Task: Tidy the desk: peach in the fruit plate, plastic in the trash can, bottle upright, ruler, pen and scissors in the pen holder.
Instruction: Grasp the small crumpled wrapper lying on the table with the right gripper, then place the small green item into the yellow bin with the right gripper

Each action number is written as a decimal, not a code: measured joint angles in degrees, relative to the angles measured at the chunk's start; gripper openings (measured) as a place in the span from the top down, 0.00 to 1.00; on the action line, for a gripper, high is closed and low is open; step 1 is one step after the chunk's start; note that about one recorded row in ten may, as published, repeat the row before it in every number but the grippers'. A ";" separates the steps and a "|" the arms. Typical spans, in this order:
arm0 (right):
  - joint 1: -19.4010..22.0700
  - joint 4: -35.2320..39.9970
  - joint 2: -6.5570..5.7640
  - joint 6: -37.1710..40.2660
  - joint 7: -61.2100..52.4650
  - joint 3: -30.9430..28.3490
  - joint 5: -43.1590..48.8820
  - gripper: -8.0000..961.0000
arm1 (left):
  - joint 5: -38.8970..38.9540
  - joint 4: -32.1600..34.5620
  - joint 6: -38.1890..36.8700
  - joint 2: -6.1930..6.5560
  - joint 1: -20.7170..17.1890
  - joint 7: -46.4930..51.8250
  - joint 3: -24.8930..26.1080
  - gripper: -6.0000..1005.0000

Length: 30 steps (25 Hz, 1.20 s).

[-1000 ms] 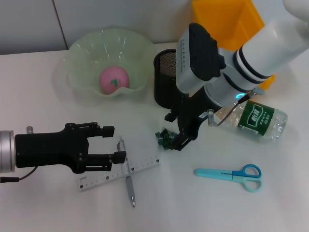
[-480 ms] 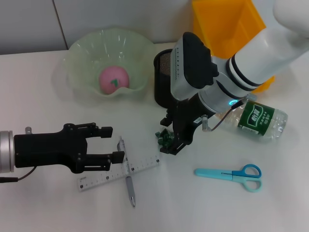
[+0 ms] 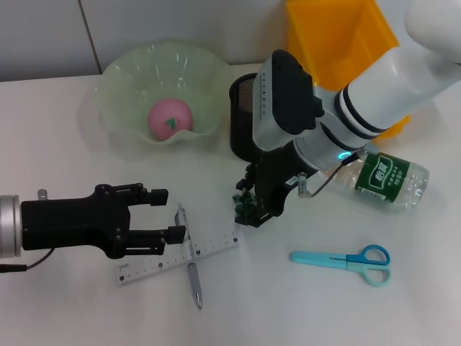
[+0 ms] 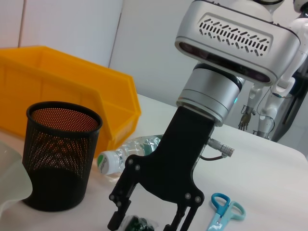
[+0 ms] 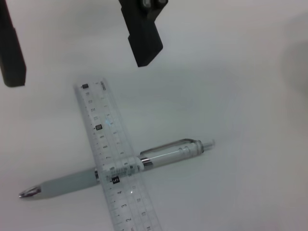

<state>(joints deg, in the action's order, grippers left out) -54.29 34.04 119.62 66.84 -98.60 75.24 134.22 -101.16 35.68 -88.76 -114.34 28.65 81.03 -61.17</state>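
My right gripper (image 3: 252,209) is low over the crumpled green plastic (image 3: 241,202). In the left wrist view its open fingers straddle the plastic (image 4: 139,224). My left gripper (image 3: 167,213) lies open well above the table, its fingers on either side of the pen's top end. The pen (image 3: 193,277) lies across the clear ruler (image 3: 151,265). The peach (image 3: 171,115) rests in the green fruit plate (image 3: 122,79). The bottle (image 3: 389,180) lies on its side. Blue scissors (image 3: 346,259) lie in front of it. The black mesh pen holder (image 3: 241,108) stands behind my right gripper.
The orange trash can (image 3: 338,29) stands at the back right, behind the right arm. The right wrist view shows the ruler (image 5: 110,159) crossed over the pen (image 5: 163,154) on bare white table.
My right gripper has shifted left and down onto the green plastic, which now sits between its fingers. The left gripper has stayed still.
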 joint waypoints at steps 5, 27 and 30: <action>0.04 -0.95 0.00 -0.38 0.05 0.02 -0.18 0.35 | 0.00 0.00 0.00 0.00 0.00 0.00 0.00 0.20; 12.89 25.27 -0.43 13.52 -7.78 -7.37 -6.56 0.82 | 0.01 0.00 -0.07 0.09 0.52 0.00 -0.22 0.20; 15.12 28.93 -0.48 15.88 -7.80 -12.26 -10.44 0.82 | 0.01 0.00 -0.14 0.09 0.60 0.00 -0.25 0.20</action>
<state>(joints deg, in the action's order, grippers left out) -39.18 62.96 119.14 82.72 -106.40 62.98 123.78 -101.16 35.68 -88.90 -114.25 29.25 81.03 -61.42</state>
